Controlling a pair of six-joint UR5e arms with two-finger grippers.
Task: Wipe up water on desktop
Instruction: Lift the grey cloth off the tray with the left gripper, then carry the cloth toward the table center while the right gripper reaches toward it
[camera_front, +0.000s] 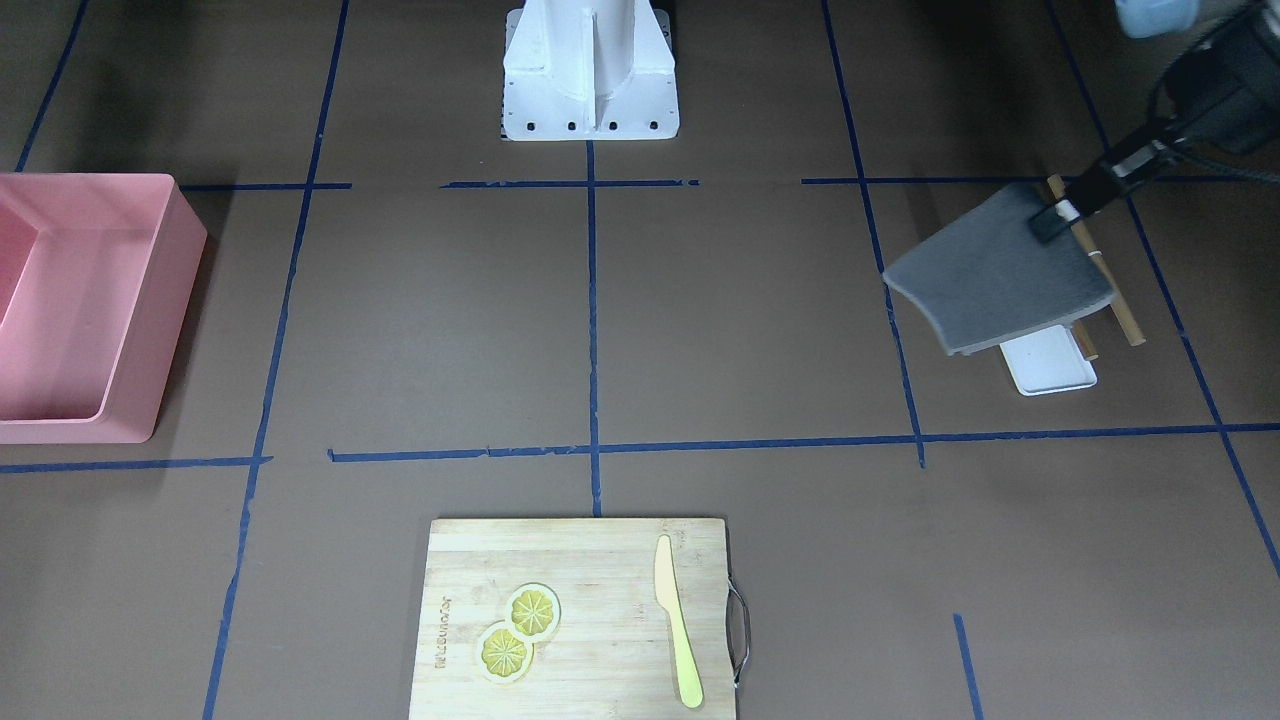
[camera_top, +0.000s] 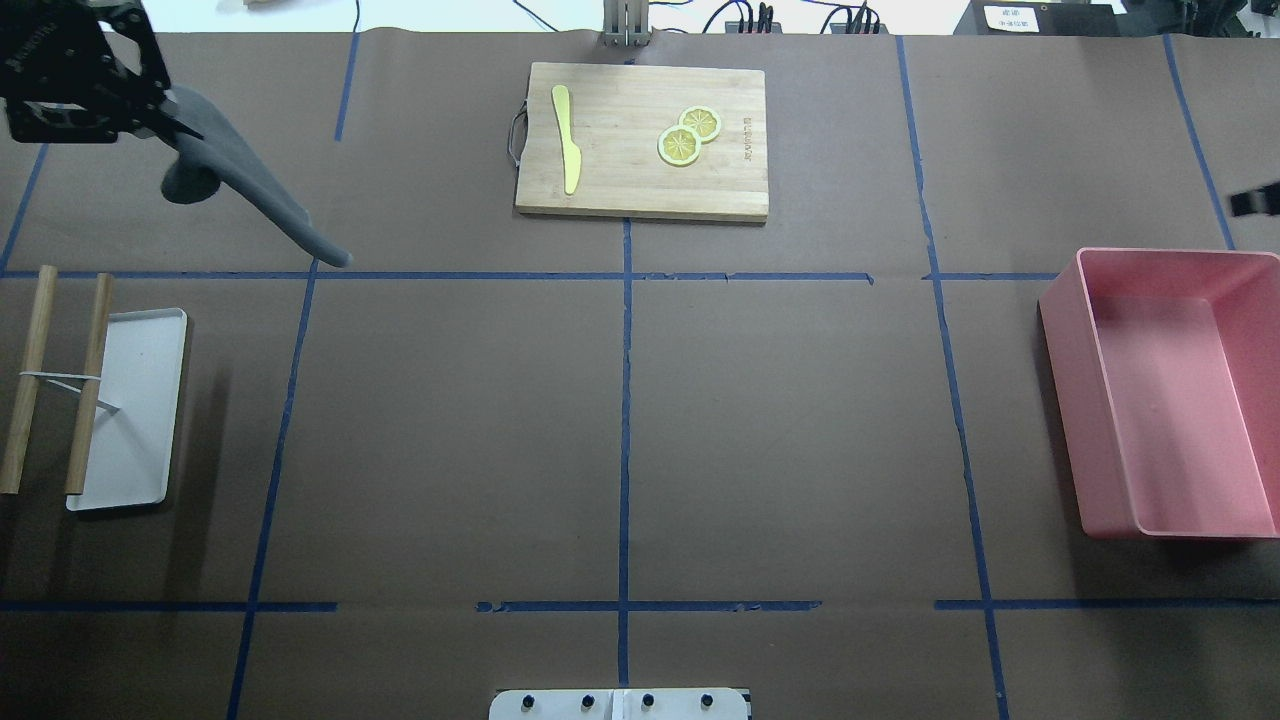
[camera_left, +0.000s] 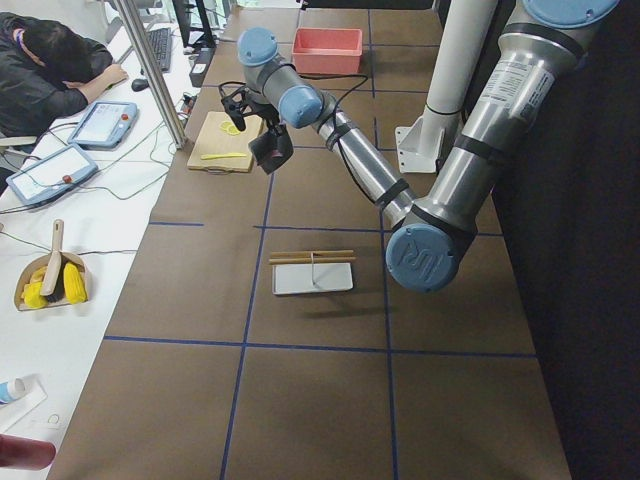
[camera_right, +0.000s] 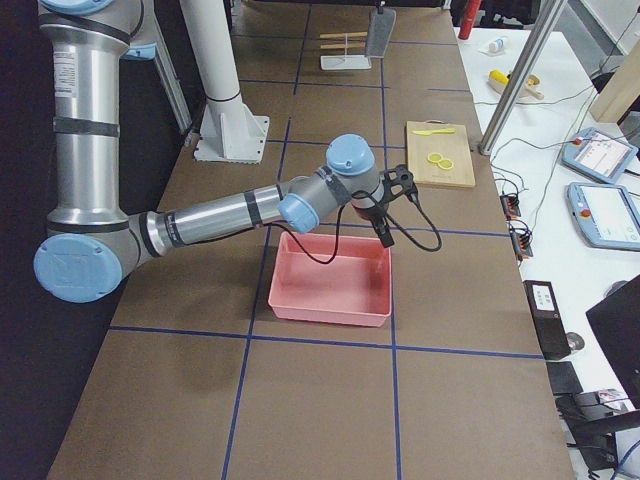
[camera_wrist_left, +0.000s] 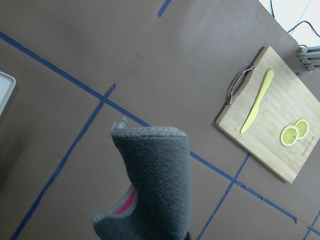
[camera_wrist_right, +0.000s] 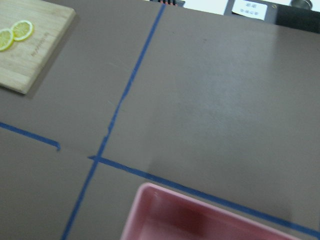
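Note:
My left gripper (camera_top: 172, 118) is shut on one edge of a grey cloth (camera_top: 245, 195), which hangs in the air over the far left of the dark-brown desktop (camera_top: 450, 420). In the front-facing view the cloth (camera_front: 1000, 275) spreads out below the gripper (camera_front: 1052, 220) and covers part of the rack. The left wrist view shows the cloth (camera_wrist_left: 152, 180) folded, with a pink inner side. I can make out no water in any view. My right gripper (camera_right: 385, 222) hovers by the pink bin's far rim; it is wide open.
A bamboo cutting board (camera_top: 640, 185) with a yellow knife (camera_top: 566, 135) and lemon slices (camera_top: 688, 135) lies at the far middle. A pink bin (camera_top: 1165, 510) stands on the right. A white tray (camera_top: 130, 420) with a wooden rack (camera_top: 30, 380) sits left. A person (camera_left: 45, 65) sits beyond the table.

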